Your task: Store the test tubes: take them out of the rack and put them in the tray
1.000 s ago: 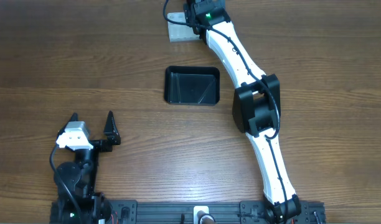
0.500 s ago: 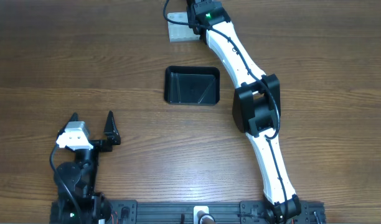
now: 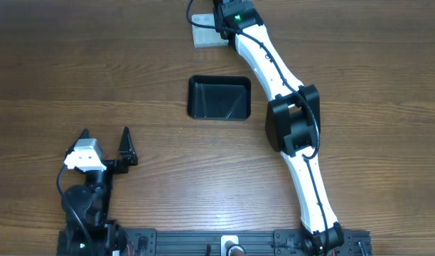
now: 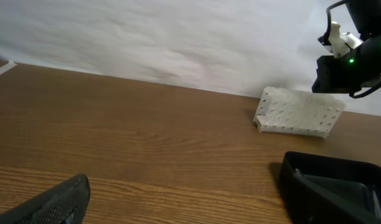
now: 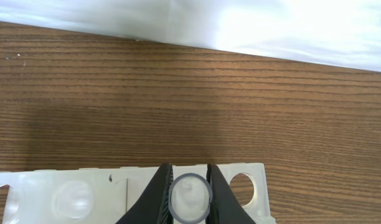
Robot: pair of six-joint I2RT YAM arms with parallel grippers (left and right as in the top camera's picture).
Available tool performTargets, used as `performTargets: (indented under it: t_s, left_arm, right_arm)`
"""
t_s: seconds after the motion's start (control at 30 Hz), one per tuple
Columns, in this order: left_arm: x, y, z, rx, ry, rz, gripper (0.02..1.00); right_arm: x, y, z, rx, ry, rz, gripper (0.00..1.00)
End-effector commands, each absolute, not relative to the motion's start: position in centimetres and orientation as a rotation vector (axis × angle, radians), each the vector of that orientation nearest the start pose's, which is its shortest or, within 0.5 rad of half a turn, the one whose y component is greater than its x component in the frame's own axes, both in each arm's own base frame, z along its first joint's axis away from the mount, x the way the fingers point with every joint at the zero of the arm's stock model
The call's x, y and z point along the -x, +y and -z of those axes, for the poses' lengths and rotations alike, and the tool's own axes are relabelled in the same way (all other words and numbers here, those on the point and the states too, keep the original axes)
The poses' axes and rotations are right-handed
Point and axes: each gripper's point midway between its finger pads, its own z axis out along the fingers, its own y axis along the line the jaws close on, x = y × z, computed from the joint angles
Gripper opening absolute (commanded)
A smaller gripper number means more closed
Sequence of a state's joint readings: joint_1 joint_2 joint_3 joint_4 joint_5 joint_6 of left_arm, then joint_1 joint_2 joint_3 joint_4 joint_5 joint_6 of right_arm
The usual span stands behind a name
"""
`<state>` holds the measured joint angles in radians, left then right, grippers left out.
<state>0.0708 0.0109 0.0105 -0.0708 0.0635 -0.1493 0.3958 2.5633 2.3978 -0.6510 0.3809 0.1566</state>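
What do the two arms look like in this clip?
Right arm: white links, black joint housings, a black cable along it, a green light near the wrist. Left arm: black, with a white wrist block and black pointed fingers.

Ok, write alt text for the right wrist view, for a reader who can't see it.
The right gripper, seen from above, grips the round rim of a clear test tube standing in a white rack. Past the rack, brown wooden table runs to a white backdrop.
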Motion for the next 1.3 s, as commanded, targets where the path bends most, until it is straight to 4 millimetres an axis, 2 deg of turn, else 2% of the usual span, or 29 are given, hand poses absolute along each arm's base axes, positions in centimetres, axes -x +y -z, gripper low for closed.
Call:
performTargets:
  t_s: [0.03,0.23,0.4,0.93,1.3]
  left_arm:
    - [-24.6,0.9,-15.7,0.13,1.639,0.09,0.998]
    - [-24.6,0.9,-15.7,0.13,1.639,0.09,0.998]
    - [-24.6,0.9,-15.7,0.13,1.639,0.09,0.996]
    - [-24.6,0.9,-15.7,0.13,1.639,0.09,0.996]
    - [-24.6,0.9,-15.7,0.13,1.639,0.09,0.998]
  right_arm:
    - [-62.7,18.6,-9.9,0.084,2.332,0.202,0.058]
    - [-62.7,18.6,-10.5,0.081,2.321,0.197,0.053]
    - [-62.7,18.7,-12.0,0.075,2.301,0.186,0.056]
    - [-62.0,19.2,-19.5,0.053,2.192,0.127,0.047]
    - [-59.9,20.9,-25.3,0.058,2.121,0.065,0.038]
